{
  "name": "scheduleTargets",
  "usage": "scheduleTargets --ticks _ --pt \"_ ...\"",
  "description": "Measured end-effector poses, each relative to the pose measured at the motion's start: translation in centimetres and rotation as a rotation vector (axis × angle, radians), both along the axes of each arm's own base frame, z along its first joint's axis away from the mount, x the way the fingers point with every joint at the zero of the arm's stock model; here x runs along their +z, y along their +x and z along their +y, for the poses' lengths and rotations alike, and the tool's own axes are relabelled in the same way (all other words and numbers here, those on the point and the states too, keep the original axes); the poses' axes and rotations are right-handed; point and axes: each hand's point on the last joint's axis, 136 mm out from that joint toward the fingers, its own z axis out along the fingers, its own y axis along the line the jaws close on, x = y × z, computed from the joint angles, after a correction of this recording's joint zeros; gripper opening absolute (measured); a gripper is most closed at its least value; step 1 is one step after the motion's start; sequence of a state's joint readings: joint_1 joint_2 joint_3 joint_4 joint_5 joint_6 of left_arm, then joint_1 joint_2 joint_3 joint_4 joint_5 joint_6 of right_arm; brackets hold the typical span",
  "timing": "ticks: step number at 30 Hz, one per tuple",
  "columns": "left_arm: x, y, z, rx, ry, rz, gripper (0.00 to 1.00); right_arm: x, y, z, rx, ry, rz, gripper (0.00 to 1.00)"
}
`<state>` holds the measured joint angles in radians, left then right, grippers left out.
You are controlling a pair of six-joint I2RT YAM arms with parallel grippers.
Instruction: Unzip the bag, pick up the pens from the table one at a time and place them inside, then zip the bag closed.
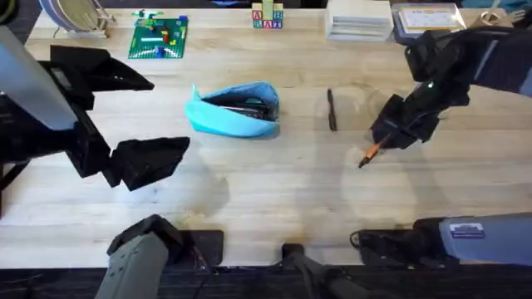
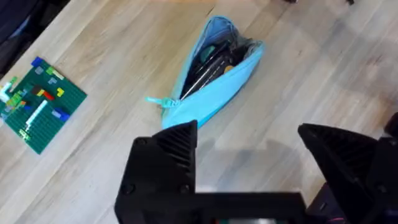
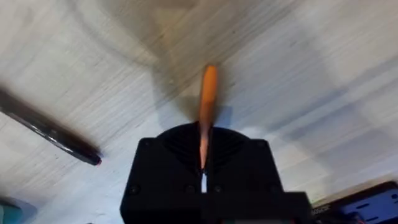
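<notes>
Orange slim pen [image 3: 209,93] sits clenched in the right gripper [image 3: 204,163], light, stiff, slippery; mid-barrel's best. Left gripper [image 2: 249,146] hangs released at the blue fabric pouch's [image 1: 234,110] eight o'clock.

The soft light-blue fabric pouch [image 1: 235,110] lies on the pale plank-grained wooden table [image 1: 274,191], its top zipper open with dark contents showing inside. Right of it, well apart, lies 1 slim black pen [image 1: 332,110]. Farther right, the slim orange pen [image 1: 371,153] is tilted, its dark tip toward the table.
</notes>
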<state>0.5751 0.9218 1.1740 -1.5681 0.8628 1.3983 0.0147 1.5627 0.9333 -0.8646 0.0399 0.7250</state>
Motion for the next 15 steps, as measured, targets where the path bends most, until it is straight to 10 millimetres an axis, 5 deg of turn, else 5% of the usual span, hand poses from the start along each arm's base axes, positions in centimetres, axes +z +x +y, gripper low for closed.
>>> scheduleTargets --ticks 10,15 --pt "0.0 0.0 0.0 0.000 0.000 0.000 0.994 0.6 0.4 0.0 0.054 0.000 -0.024 0.034" --pt "0.0 0.0 0.0 0.000 0.000 0.000 0.994 4.8 3.0 0.0 0.115 -0.007 -0.182 0.033"
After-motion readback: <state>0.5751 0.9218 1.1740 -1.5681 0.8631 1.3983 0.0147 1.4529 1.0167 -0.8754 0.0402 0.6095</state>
